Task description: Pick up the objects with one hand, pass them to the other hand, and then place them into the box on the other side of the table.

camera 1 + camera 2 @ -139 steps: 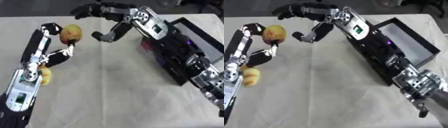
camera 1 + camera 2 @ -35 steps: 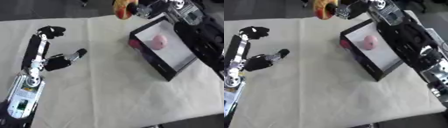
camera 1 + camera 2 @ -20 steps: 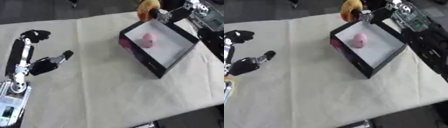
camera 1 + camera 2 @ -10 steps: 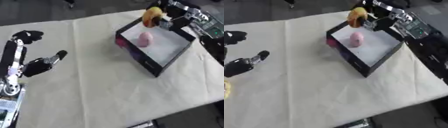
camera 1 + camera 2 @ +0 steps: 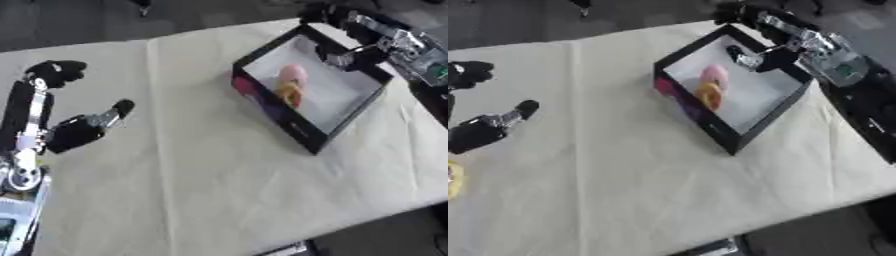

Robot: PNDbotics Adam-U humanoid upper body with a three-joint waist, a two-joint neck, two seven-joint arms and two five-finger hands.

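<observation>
A black box (image 5: 348, 115) with a white floor lies tilted on the right of the table. Inside it rest a pink object (image 5: 292, 75) and a yellow-orange fruit (image 5: 288, 94), side by side near the left wall. My right hand (image 5: 343, 49) hovers over the box's far corner, fingers spread and holding nothing. At the left edge my left hand (image 5: 66, 135) stays open and empty, its thumb pointing right. A second yellow object (image 5: 453, 185) lies at the table's left edge, beneath my left arm, seen only in the right eye view.
A cream cloth (image 5: 192, 180) covers the table, whose front edge drops to dark floor at the lower right. My right forearm (image 5: 411, 50) stretches along the box's right side.
The yellow-orange fruit left my right hand and now lies in the box beside the pink object. My right hand opened above the box. The camera shifted.
</observation>
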